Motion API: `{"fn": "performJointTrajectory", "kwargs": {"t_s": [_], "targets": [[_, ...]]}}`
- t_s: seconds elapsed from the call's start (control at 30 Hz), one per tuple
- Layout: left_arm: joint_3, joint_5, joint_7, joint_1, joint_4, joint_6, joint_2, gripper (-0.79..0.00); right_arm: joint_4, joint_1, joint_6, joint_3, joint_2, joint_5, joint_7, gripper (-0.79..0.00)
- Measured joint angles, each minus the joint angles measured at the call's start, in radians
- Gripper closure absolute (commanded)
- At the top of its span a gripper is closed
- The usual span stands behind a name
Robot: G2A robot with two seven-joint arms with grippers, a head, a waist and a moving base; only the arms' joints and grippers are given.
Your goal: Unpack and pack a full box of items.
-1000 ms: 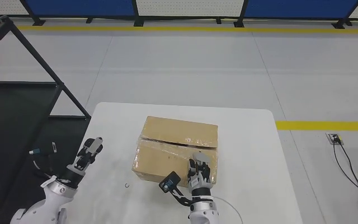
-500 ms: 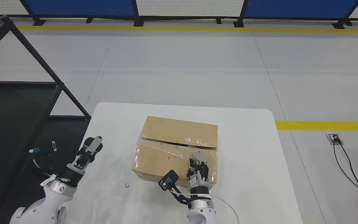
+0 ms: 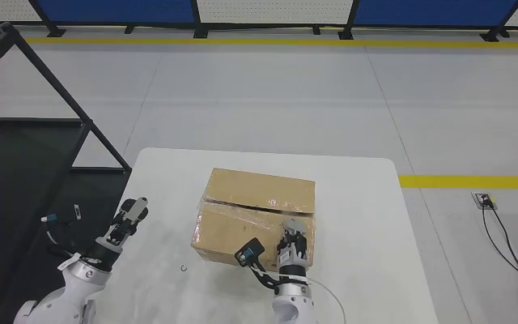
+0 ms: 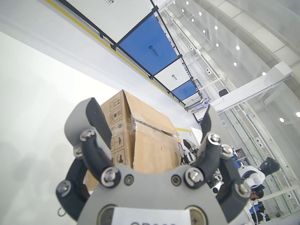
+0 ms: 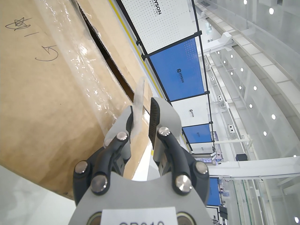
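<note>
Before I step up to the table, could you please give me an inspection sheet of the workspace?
Surface: white table.
Job's things: cardboard box mid-table, flaps down, top seam gaping.
Clutter: small ring on the table.
Grippers: left gripper open, apart from the box; right gripper closing at the box's corner, loose tape strip between its fingers.
Cables: white cable behind the right gripper; floor cable beyond the table.
Surroundings: yellow floor line, blue panels, black frame.

Bright ceiling spotlights (image 4: pixel 238 47), soft shadows, glare glinting on clear tape (image 5: pixel 78 52).
</note>
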Motion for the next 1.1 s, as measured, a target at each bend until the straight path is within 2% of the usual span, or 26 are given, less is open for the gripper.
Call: {"fn": "performJointTrajectory", "kwargs": {"t_s": [0.13, 0.27, 0.57, 1.1], "targets": [[0.003, 0.002, -0.001, -0.002, -0.003, 0.003, 0.0, -0.785, -0.008, -0.015, 0.019, 0.016, -0.009, -0.003, -0.004, -0.108], [0.006, 0.004, -0.002, -0.005, -0.003, 0.002, 0.0, -0.785, -0.021, -0.031, 0.037, 0.037, -0.016, 0.004, -0.009, 0.0], [0.014, 0.008, -0.002, -0.013, 0.0, 0.009, 0.001, -0.785, -0.045, -0.06, 0.097, 0.078, -0.032, 0.052, -0.067, 0.0], [0.016, 0.0, 0.003, -0.011, 0.021, 0.007, 0.0, -0.785, -0.04, -0.087, 0.306, 0.098, -0.059, 0.166, -0.339, 0.0]]}}
